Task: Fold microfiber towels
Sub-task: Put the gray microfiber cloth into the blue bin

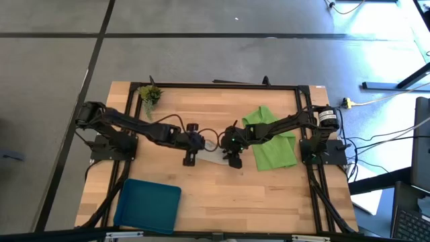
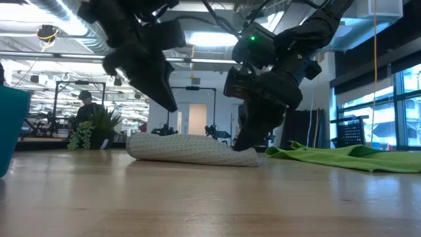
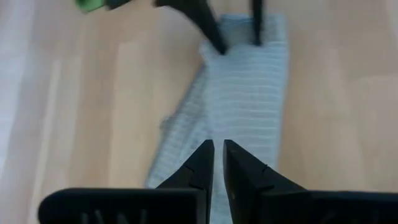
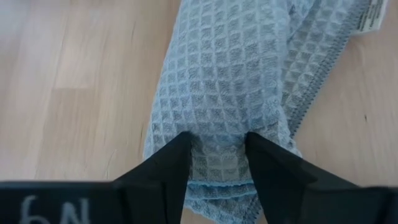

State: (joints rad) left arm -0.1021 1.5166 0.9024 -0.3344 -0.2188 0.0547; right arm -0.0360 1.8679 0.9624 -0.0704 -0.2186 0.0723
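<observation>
Your right fingers (image 4: pixel 217 158) are part open over the grey towel's (image 4: pixel 242 81) near end on the tabletop (image 4: pixel 68 74); your left fingers (image 3: pixel 217 163) (pressed together) are hovering over its opposite end.

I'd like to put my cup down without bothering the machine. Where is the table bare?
Bare wood lies along the near edge between the blue tray and the green towel, and along the far edge between the plant sprig and that towel. The middle is crowded: both arms meet over the grey towel, the right gripper with its fingers over one end.
</observation>
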